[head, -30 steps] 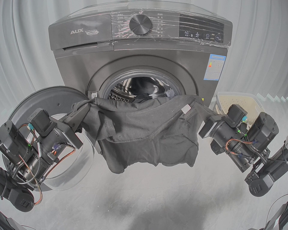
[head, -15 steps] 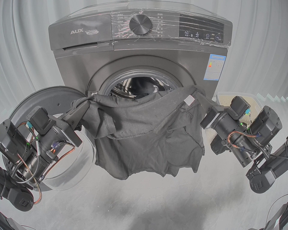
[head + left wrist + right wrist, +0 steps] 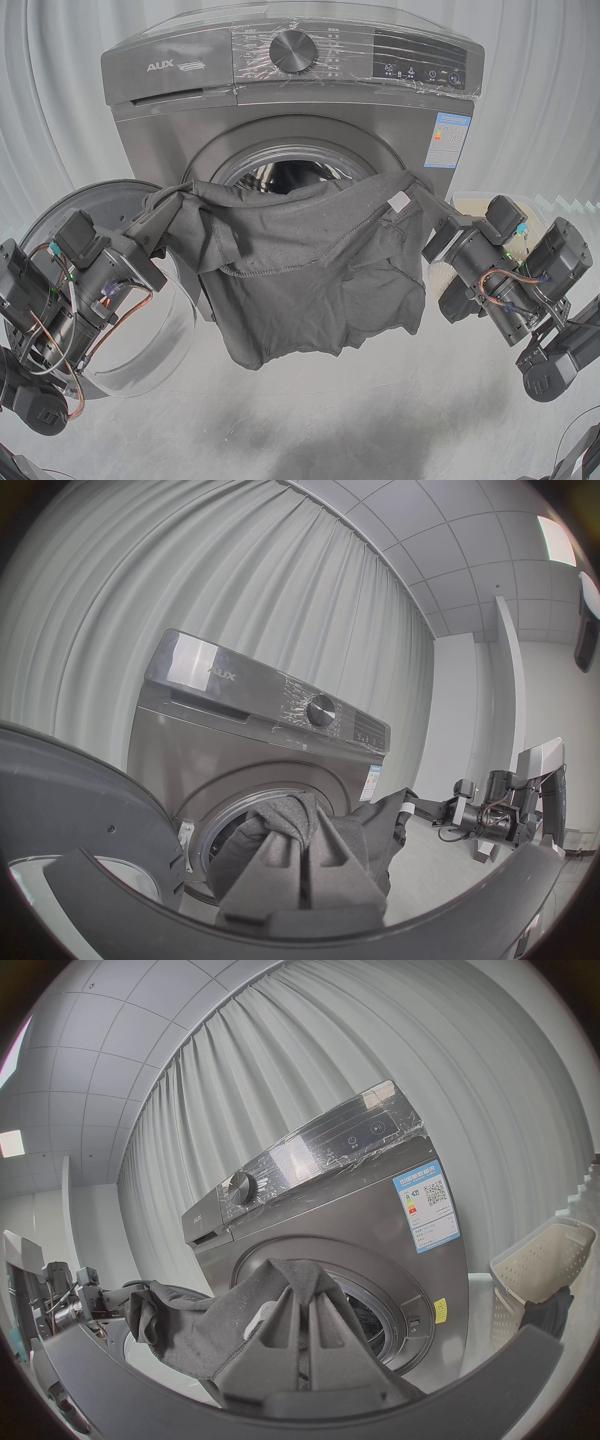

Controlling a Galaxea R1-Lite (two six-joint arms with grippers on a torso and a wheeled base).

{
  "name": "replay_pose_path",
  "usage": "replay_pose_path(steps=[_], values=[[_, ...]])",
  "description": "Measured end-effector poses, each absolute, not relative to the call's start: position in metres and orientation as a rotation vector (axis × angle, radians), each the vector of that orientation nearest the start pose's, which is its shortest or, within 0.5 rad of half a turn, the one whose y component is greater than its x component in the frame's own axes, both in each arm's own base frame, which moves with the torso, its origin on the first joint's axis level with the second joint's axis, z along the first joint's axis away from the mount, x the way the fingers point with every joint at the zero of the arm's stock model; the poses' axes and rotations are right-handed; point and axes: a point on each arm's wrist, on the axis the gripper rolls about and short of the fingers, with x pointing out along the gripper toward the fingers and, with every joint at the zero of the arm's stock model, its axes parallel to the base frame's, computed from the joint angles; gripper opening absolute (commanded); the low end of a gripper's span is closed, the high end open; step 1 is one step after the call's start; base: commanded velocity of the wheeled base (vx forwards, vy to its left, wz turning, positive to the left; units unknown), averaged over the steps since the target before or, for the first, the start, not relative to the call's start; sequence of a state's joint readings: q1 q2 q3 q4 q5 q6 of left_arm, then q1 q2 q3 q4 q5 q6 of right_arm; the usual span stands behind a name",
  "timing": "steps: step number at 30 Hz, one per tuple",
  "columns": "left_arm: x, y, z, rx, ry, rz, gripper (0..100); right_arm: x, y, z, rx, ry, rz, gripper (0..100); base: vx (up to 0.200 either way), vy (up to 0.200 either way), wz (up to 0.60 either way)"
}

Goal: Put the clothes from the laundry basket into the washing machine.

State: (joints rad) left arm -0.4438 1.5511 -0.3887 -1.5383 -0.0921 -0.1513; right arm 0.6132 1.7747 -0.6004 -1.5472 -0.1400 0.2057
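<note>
Pale curtain (image 3: 550,94) hangs behind the scene and grey floor (image 3: 325,406) lies below; the left gripper (image 3: 167,209) is clamped on one upper corner of a dark grey shirt (image 3: 300,262), its two pads pressed together over a bunch of cloth in the left wrist view (image 3: 304,830); the right gripper (image 3: 425,200) is clamped on the opposite upper corner, pads likewise together over the fabric (image 3: 304,1300), just beside a white tag (image 3: 400,201) sewn into the shirt; the shirt is stretched between the two grippers, its top edge sagging slightly in the middle and the rest hanging loose in folds, clear of the floor; it is held in front of the washer (image 3: 287,112), its top edge crossing the lower part of the drum (image 3: 294,175) mouth; whether it touches the rim I cannot tell; the round door (image 3: 94,206) stands swung open on the left, behind the left gripper; the cream basket (image 3: 487,206) sits on the floor to the right of the washer, behind the right gripper, with a dark cloth (image 3: 550,1313) at its lower side
</note>
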Motion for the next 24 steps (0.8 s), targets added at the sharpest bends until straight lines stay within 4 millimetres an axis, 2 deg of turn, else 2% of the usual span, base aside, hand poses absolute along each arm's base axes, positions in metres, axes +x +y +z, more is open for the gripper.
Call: replay_pose_path(steps=[8, 9, 17, 20, 24], values=[[0.205, -0.102, 0.206, -0.214, -0.33, -0.562, 0, 0.238, 0.167, 0.196, 0.335, -0.287, 0.513, 0, 0.0, 0.0, 0.0], [0.206, -0.103, 0.208, -0.216, -0.334, -0.565, 0, 0.238, 0.167, 0.195, 0.333, -0.284, 0.514, 100, 0.0, 0.0, 0.0], [0.215, -0.124, 0.215, -0.246, -0.359, -0.583, 0, 0.236, 0.167, 0.188, 0.321, -0.252, 0.52, 100, 0.0, 0.0, 0.0], [0.216, -0.134, 0.213, -0.251, -0.347, -0.606, 0, 0.231, 0.169, 0.175, 0.299, -0.198, 0.536, 100, 0.0, 0.0, 0.0], [0.22, -0.143, 0.212, -0.252, -0.337, -0.627, 0, 0.217, 0.175, 0.147, 0.254, -0.079, 0.587, 100, 0.0, 0.0, 0.0]])
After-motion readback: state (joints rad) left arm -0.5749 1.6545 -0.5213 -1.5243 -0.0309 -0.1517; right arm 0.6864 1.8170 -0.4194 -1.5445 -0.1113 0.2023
